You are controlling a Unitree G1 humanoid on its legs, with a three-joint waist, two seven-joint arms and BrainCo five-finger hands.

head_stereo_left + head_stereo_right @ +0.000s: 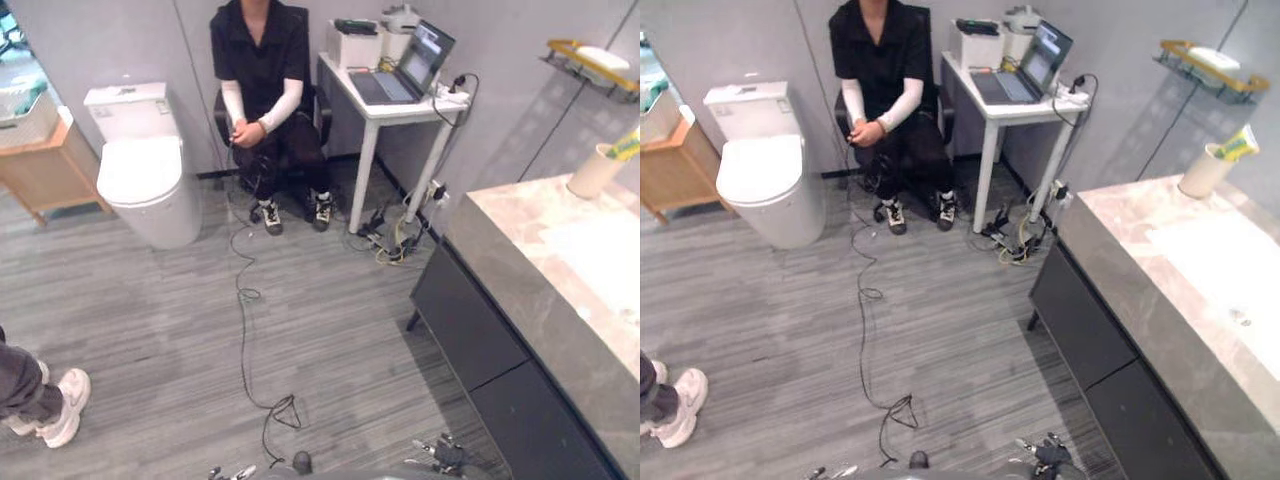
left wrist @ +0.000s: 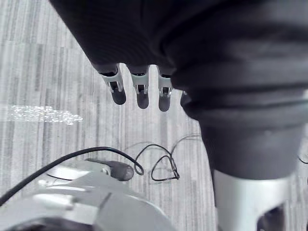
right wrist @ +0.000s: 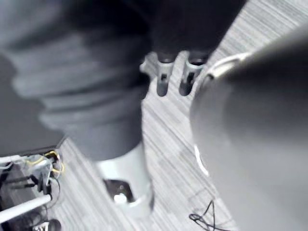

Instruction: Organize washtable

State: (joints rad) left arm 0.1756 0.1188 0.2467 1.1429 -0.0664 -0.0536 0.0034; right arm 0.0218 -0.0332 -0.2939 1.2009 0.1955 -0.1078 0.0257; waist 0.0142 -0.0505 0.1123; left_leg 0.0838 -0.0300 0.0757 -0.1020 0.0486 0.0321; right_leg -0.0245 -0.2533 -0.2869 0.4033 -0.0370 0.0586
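Containers: a beige cup (image 1: 592, 172) stands upright at the far back of the marble desk (image 1: 520, 250), next to the wall. A yellow-green tube (image 1: 628, 146) leans out of its mouth. On the wall above, a yellow-rimmed wire shelf (image 1: 572, 52) carries one white object (image 1: 603, 57); what it is cannot be told. At the far left a white basket (image 1: 25, 118) sits on a wooden stand (image 1: 45, 170); its contents cannot be made out.

Surface and room: the marble desk runs along the right side, with a pale sink basin (image 1: 1215, 262) set into its top and a dark cabinet (image 1: 465, 325) below. The floor (image 1: 330, 300) is grey plank. Against the back wall stand a white toilet (image 1: 140, 165), lid down, and a small white desk (image 1: 385, 115) bearing an open laptop (image 1: 410, 65), a white box-shaped device (image 1: 355, 42) and a power strip (image 1: 452, 97). A tangle of cables (image 1: 395, 235) lies beneath it. A person in black (image 1: 262, 70) sits between the toilet and the white desk. Another person's white shoe (image 1: 62, 405) shows at lower left.

Hands: the left hand (image 2: 141, 91) hangs over the floor with its fingers straight, holding and touching nothing. The right hand (image 3: 162, 83) likewise hangs over the floor, fingers extended and empty. Both are well apart from the marble desk.
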